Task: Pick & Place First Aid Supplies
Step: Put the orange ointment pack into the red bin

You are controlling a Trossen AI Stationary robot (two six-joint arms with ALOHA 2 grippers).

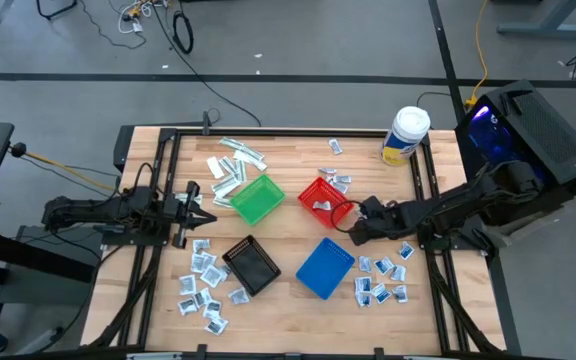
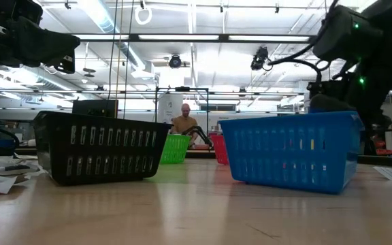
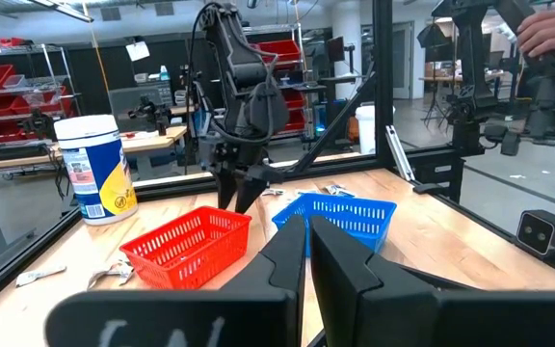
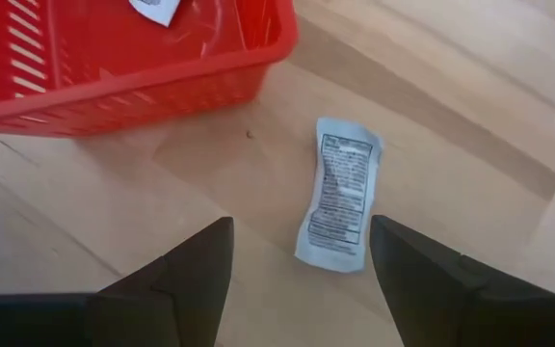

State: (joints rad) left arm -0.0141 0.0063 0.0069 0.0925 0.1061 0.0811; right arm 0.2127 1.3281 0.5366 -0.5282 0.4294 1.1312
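Observation:
A narrow white packet with dark print (image 4: 338,193) lies flat on the wooden table just beside the red basket (image 4: 114,58). My right gripper (image 4: 300,265) hangs open above it, pointing steeply down, with the packet's near end between its two fingers and untouched. From above, this gripper (image 1: 356,228) stands at the red basket's (image 1: 323,197) near right corner. One white packet (image 1: 320,206) lies inside that basket. My left gripper (image 1: 196,214) waits shut and level at the table's left, its fingertips (image 3: 306,236) together.
Green (image 1: 257,198), black (image 1: 251,265) and blue (image 1: 325,268) baskets stand around the table's middle. Loose packets lie near left (image 1: 203,285), near right (image 1: 383,275) and at the far side (image 1: 238,165). A white-lidded tub (image 1: 405,135) stands far right. A person (image 2: 184,119) sits beyond the table.

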